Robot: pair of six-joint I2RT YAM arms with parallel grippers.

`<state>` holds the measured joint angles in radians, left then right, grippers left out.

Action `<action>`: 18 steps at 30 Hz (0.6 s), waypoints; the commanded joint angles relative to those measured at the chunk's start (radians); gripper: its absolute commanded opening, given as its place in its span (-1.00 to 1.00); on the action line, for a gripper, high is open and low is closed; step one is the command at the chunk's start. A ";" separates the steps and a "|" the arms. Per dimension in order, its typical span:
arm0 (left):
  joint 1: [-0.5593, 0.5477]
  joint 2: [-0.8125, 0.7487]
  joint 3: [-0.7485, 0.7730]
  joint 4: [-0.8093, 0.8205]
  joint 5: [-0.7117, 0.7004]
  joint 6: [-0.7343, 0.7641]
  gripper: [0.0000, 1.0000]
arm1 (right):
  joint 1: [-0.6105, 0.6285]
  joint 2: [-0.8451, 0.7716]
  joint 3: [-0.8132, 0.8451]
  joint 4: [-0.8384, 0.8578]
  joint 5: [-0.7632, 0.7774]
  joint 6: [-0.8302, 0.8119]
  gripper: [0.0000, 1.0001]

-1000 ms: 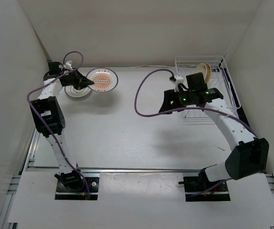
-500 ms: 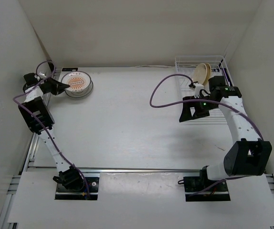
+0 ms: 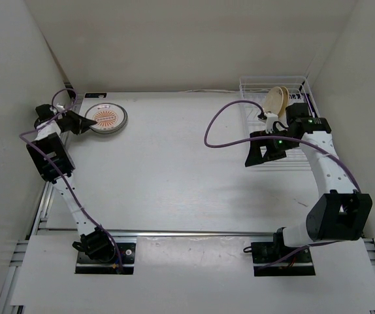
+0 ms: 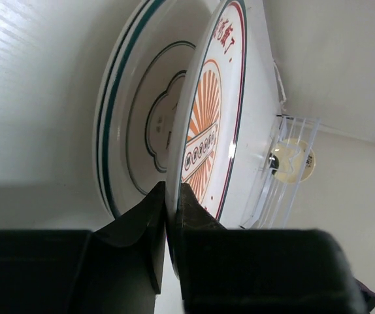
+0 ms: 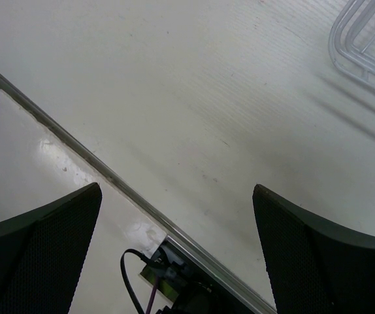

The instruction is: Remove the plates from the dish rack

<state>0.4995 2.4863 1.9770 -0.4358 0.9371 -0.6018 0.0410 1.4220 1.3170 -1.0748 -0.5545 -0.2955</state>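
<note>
My left gripper (image 3: 88, 123) is shut on the near rim of the white plate with the orange sunburst (image 3: 108, 116). It holds the plate tilted just over a white plate with a dark rim band (image 4: 117, 124) that lies on the table at the far left. In the left wrist view the jaws (image 4: 171, 204) pinch the sunburst plate (image 4: 208, 111) by its edge. The white wire dish rack (image 3: 313, 116) stands at the far right with a tan-yellow plate (image 3: 277, 100) upright in it. My right gripper (image 3: 251, 159) is open and empty, just left of the rack, its fingers (image 5: 44, 252) wide apart above bare table.
White walls close in the table on the left, back and right. A purple cable (image 3: 217, 124) loops from the right arm over the table. A corner of the rack (image 5: 364, 39) shows in the right wrist view, and a metal rail (image 5: 109, 180) runs along the table's near edge.
My left arm has swung left, carrying the sunburst plate over the plate with the dark rim band. My right arm has moved right, next to the rack.
</note>
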 commanded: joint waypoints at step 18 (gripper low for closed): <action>-0.029 -0.125 -0.033 0.023 -0.029 0.083 0.38 | -0.012 -0.078 -0.076 0.055 -0.065 0.019 0.99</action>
<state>0.4824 2.4653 1.9560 -0.4217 0.9218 -0.5610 0.0380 1.3800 1.2526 -1.0435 -0.5797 -0.2756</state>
